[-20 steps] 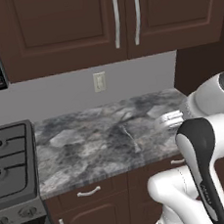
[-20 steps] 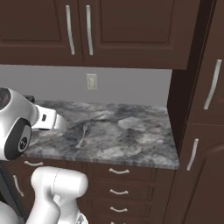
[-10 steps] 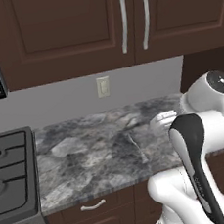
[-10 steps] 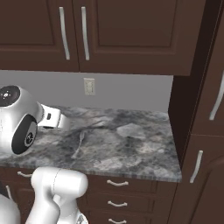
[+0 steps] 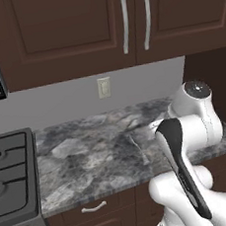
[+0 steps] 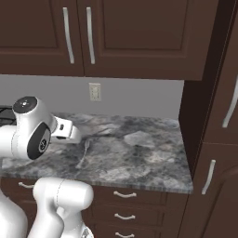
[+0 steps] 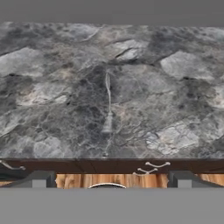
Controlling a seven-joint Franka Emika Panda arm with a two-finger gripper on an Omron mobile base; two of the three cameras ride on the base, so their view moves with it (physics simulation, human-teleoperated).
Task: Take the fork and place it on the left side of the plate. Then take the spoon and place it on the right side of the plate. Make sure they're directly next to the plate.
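Hand view: fork (image 7: 107, 111) lies ahead on the bench (image 7: 183, 100), long axis running away from the open, empty hand (image 7: 108, 178).

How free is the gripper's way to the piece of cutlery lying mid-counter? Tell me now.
Probably yes. The gripper is open, jaws wide apart, facing the counter; the piece of cutlery lies flat on bare stone straight ahead, nothing on or against it.

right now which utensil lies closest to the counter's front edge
The utensil running front to back on the counter, wider end toward its front. No other utensil is in view.
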